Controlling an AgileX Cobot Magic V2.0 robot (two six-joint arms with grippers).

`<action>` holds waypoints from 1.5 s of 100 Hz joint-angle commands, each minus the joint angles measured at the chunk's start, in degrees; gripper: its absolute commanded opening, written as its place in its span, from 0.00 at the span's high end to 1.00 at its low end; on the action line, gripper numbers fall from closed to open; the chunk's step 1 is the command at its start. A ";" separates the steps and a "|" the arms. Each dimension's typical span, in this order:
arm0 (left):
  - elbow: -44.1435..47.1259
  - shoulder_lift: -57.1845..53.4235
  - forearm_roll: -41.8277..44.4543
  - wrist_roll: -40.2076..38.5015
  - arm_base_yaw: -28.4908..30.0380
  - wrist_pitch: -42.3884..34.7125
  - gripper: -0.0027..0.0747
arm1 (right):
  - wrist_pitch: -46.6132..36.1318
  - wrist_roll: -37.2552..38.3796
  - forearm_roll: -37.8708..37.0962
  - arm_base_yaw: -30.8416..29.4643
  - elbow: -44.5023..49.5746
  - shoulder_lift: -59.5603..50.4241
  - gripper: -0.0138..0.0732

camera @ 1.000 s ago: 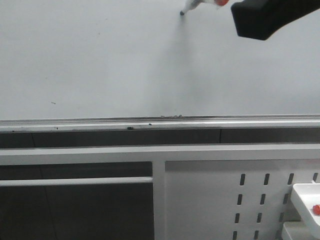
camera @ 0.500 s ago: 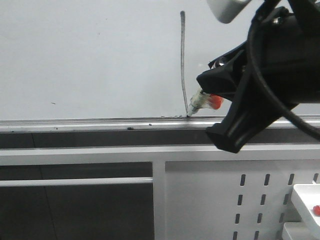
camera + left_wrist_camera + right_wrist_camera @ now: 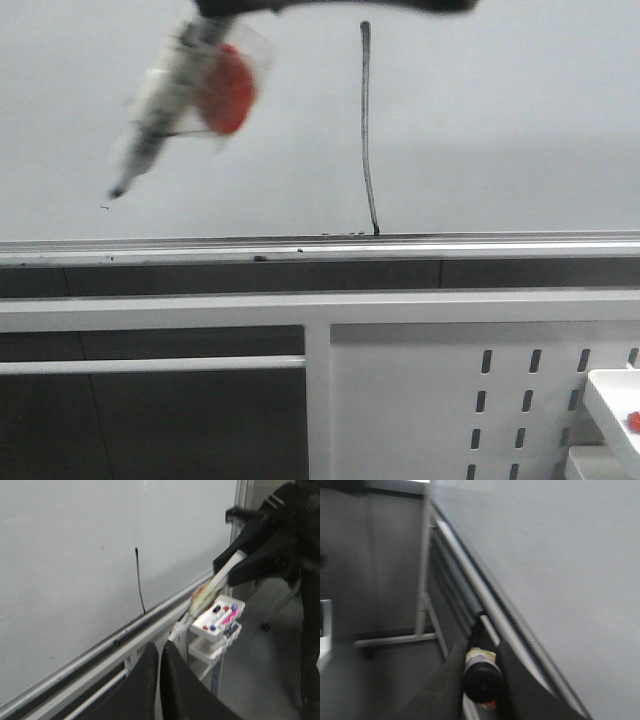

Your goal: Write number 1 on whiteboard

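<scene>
The number 1 (image 3: pixel 366 130) is a long thin black stroke on the whiteboard (image 3: pixel 500 120), running from near the top of the view down to the silver rail (image 3: pixel 200 248). It also shows in the left wrist view (image 3: pixel 139 582). My right gripper (image 3: pixel 482 649) is shut on a marker (image 3: pixel 482 680). In the front view the marker (image 3: pixel 165 95) is blurred. It hangs left of the stroke, its tip (image 3: pixel 118 192) pointing down-left near a tiny speck (image 3: pixel 106 207). My left gripper (image 3: pixel 159 655) is shut and empty, below the rail.
A white slotted panel (image 3: pixel 480 400) sits below the rail at the right. A white tray (image 3: pixel 612 400) is at the lower right corner. The left wrist view shows a tray of coloured markers (image 3: pixel 220 617) beside the board's stand.
The marker ran from the top of the board down to the rail, leaving the stroke. It has since swung away to the left. The left gripper looks unchanged.
</scene>
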 commanded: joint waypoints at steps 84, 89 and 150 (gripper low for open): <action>-17.24 39.52 -10.64 21.30 -0.10 -2.40 0.56 | 12.94 -0.21 -1.50 0.22 -15.01 1.27 0.92; -17.24 40.08 -11.56 21.30 -0.10 -2.40 0.56 | 12.77 -0.21 -1.81 0.22 -15.01 1.27 0.92; -20.10 37.83 -13.72 21.30 -0.10 -0.15 0.56 | 13.09 -0.21 -3.83 0.22 -15.01 1.27 0.92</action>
